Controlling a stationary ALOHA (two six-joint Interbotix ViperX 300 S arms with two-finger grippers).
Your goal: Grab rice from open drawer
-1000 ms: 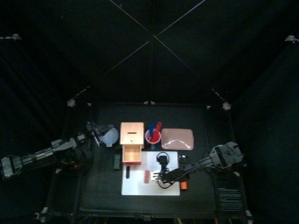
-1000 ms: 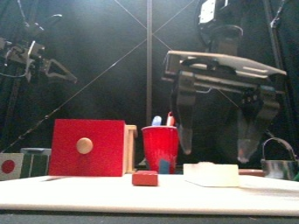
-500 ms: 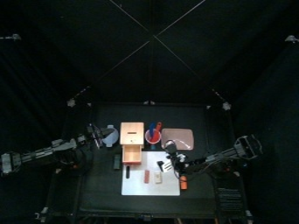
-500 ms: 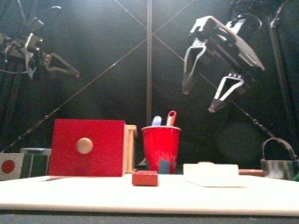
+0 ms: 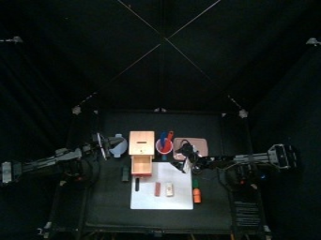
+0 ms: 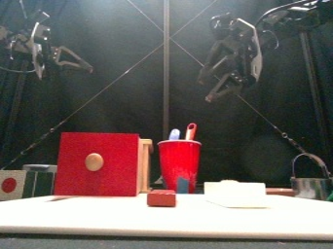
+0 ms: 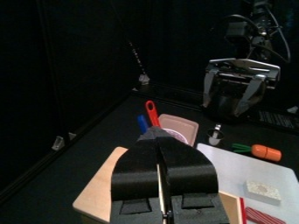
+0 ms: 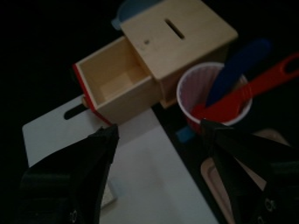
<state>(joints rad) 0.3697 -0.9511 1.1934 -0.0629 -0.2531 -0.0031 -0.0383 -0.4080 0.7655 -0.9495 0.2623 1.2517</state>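
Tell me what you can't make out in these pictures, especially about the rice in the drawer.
- No rice can be made out. Front view: the drawer hides its inside behind its red front. Top view: too small. Right wrist view: the open drawer looks empty.
- Front view: the red cup hides the lower parts of the utensils behind its wall.
- Top view: small items on the white mat are too small to identify.

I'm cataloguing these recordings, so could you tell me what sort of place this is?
Probably a lab test pen: black curtains enclose a small black table with two robot arms, set with a wooden drawer box and red cup.
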